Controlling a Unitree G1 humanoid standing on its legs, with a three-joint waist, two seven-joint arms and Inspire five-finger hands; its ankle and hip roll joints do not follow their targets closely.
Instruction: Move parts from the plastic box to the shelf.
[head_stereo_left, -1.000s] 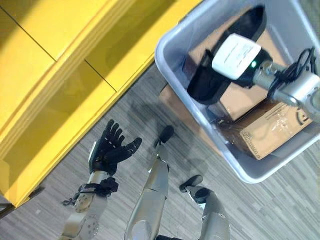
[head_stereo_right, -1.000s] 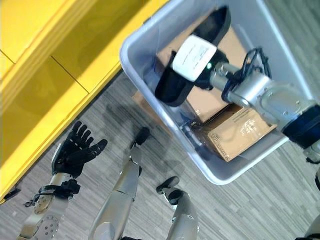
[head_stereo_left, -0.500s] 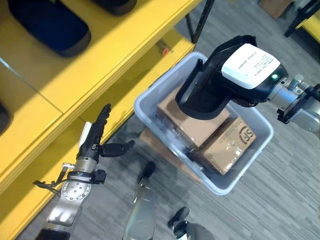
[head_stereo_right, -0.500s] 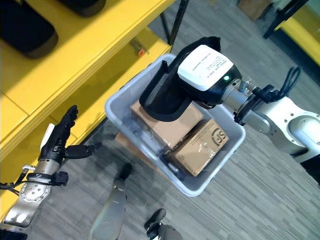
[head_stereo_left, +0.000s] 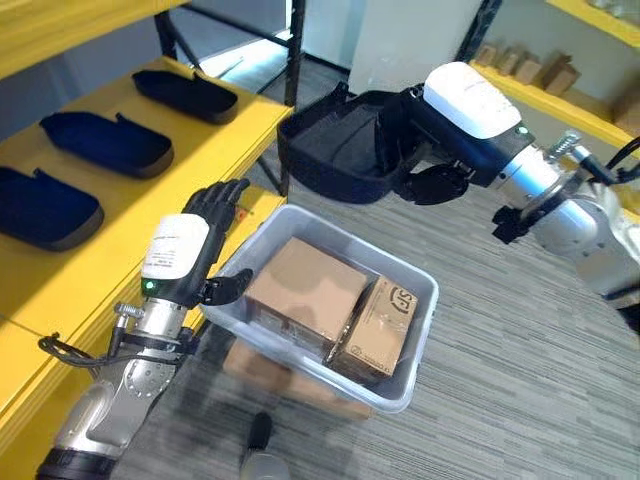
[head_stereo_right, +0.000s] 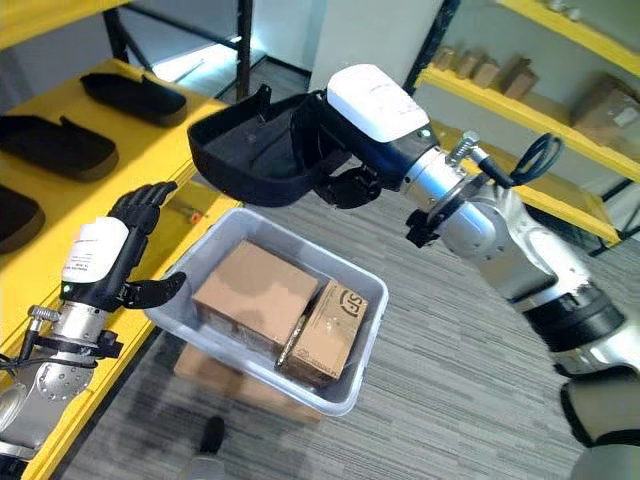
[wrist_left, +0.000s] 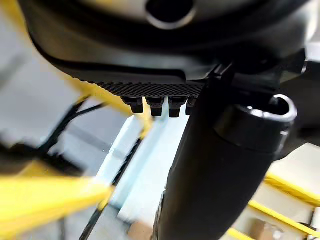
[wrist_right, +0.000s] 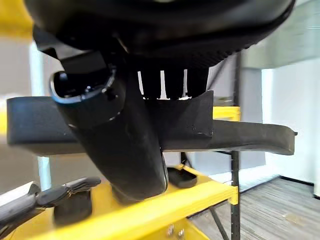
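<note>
A black tray-shaped part hangs in the air above the grey plastic box. My right hand is shut on the part, its thumb and fingers pinching the wall. Two cardboard boxes lie inside the plastic box. To the left runs the yellow shelf, with three black parts lying on it in a row. My left hand is open, fingers straight, beside the box's left rim and over the shelf's edge, holding nothing.
The plastic box rests on a flat cardboard carton on the grey striped floor. A black shelf post stands behind the held part. Another yellow shelf with small cartons runs at the back right.
The camera has swung upward. My right hand has lifted the black part out of the plastic box and holds it high above the box. My left hand has risen beside the box's rim.
</note>
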